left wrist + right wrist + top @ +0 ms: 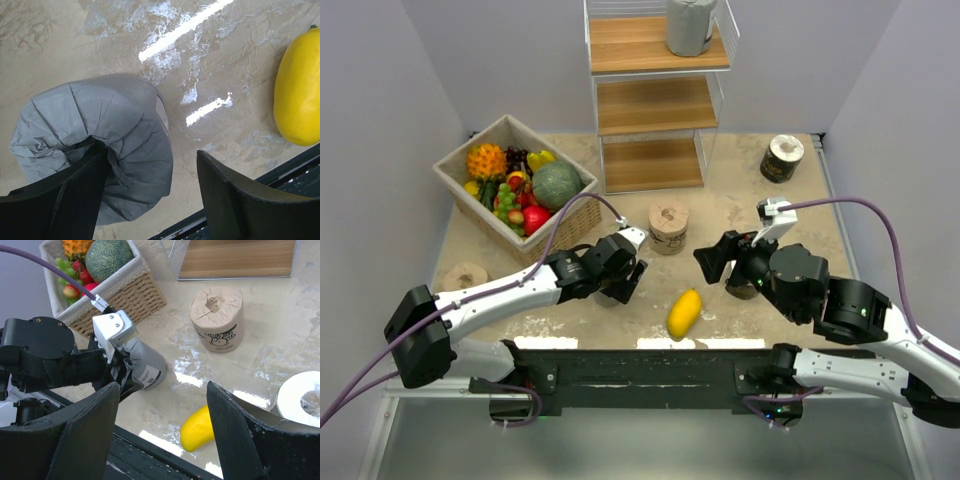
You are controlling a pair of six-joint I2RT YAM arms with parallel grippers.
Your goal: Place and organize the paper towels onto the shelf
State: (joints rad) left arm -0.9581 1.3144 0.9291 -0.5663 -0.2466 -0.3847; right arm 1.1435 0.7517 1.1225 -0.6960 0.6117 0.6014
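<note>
The left gripper (151,160) is hovering over the grey roll (100,115). The roll is standing upright on the worktop (760,215), close to the arm bases and near the mango (684,312). The jaws are standing apart and gripping nothing. One finger is touching the crumpled end of the roll (whether it is entering the hollow core I cannot tell), while bare worktop is showing between the roll and the other finger. The step in hand, as I judge it, is grasping this roll for the shelf (655,105).

To do it well, the gripper is needing a sideways shift so the roll is sitting centred between both fingers. From this lopsided stance, a squeeze is likely to be shoving the roll toward the mango. The wrap is looking soft and creased, so a firm hold across the body should be serving better than a pinch on the loose end. The roll is also wanting to be kept upright until it is set down.

The second grey roll (690,25) is standing toward the right of the top board, so the free space beside it is looking like the tidy spot. The right gripper (162,385) is hanging with jaws spread and nothing between them. A pale-topped roll (302,397) is sitting just outside one finger.
</note>
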